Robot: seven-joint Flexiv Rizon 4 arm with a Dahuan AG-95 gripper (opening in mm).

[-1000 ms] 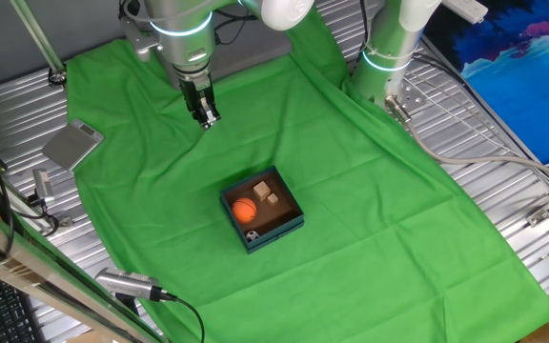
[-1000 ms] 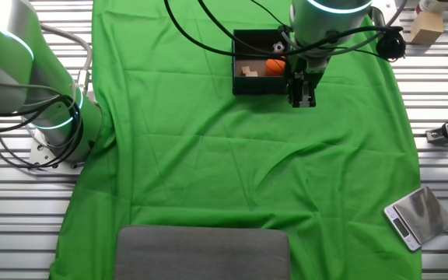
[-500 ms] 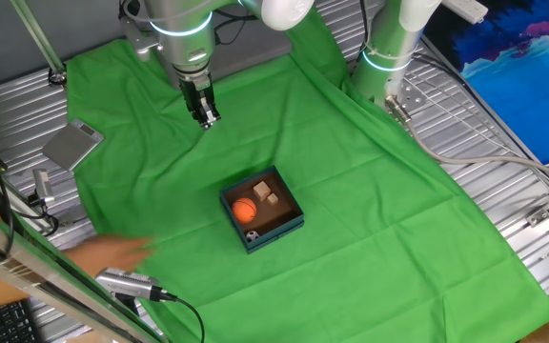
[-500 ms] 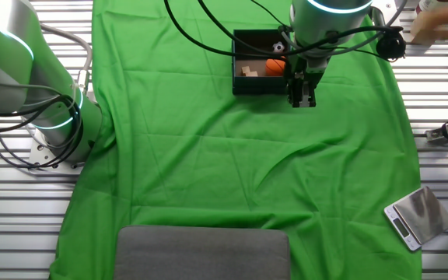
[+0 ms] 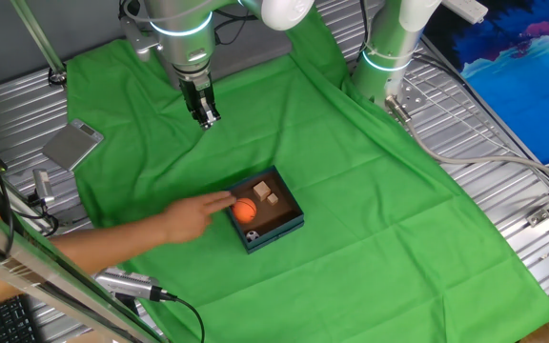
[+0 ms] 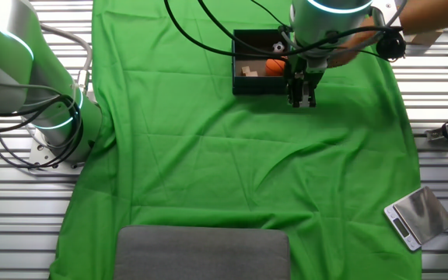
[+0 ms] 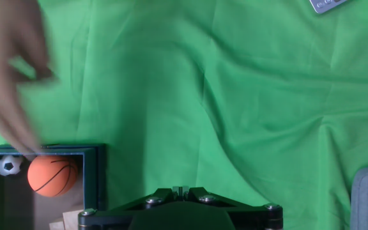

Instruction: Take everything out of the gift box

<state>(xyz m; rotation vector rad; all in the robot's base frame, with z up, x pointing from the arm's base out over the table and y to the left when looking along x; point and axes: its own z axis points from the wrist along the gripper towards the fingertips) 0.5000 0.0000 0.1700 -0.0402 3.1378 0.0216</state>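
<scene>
The gift box (image 5: pixel 276 231) sits mid-cloth, teal outside and brown inside. It holds an orange ball (image 5: pixel 245 211), two tan cubes (image 5: pixel 261 190) and a tiny soccer ball (image 5: pixel 253 234). The hand view shows the orange ball (image 7: pixel 52 175) and the soccer ball (image 7: pixel 7 165) inside the box wall (image 7: pixel 98 176). My gripper (image 5: pixel 207 118) hangs shut and empty above the cloth, well apart from the box. In the other fixed view the gripper (image 6: pixel 302 99) is just right of the box (image 6: pixel 255 87). A person's hand (image 5: pixel 193 214) reaches to the box rim beside the orange ball.
A flat grey plate (image 5: pixel 72 145) lies at the cloth's left edge. A second arm (image 5: pixel 389 48) stands at the back right. A grey pad (image 6: pixel 203 253) covers the cloth's near end in the other fixed view. The person's forearm (image 5: pixel 84 250) crosses the cloth's front left.
A person's hand has come in from the front left and reached the gift box. My gripper and the things in the box have not moved.
</scene>
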